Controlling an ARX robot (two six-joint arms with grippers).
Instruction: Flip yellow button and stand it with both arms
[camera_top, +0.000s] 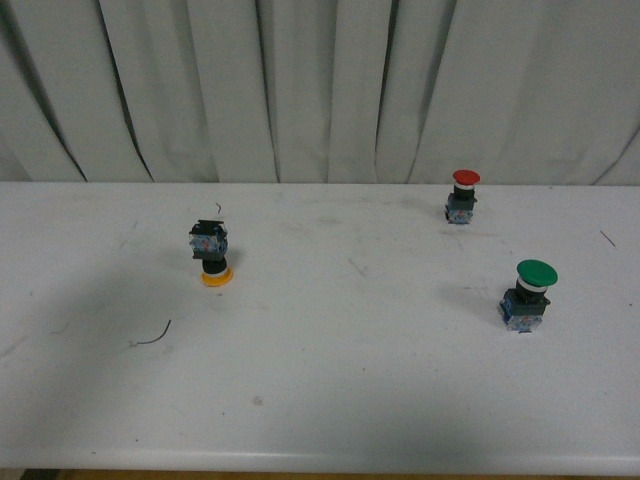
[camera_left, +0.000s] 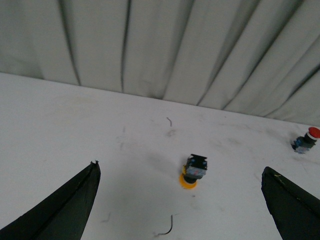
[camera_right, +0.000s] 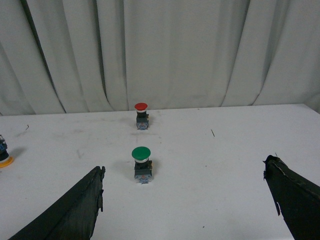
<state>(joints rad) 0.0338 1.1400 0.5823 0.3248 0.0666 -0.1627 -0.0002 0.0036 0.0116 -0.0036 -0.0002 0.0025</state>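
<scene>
The yellow button stands upside down on the white table at the left, its yellow cap down and its blue-and-black block up. It also shows in the left wrist view and at the edge of the right wrist view. Neither arm shows in the front view. My left gripper is open and empty, held above the table short of the button. My right gripper is open and empty, held above the table short of the green button.
A green-capped button stands upright at the right and shows in the right wrist view. A red-capped button stands upright at the back right. A thin bent wire lies front left. Grey curtain hangs behind.
</scene>
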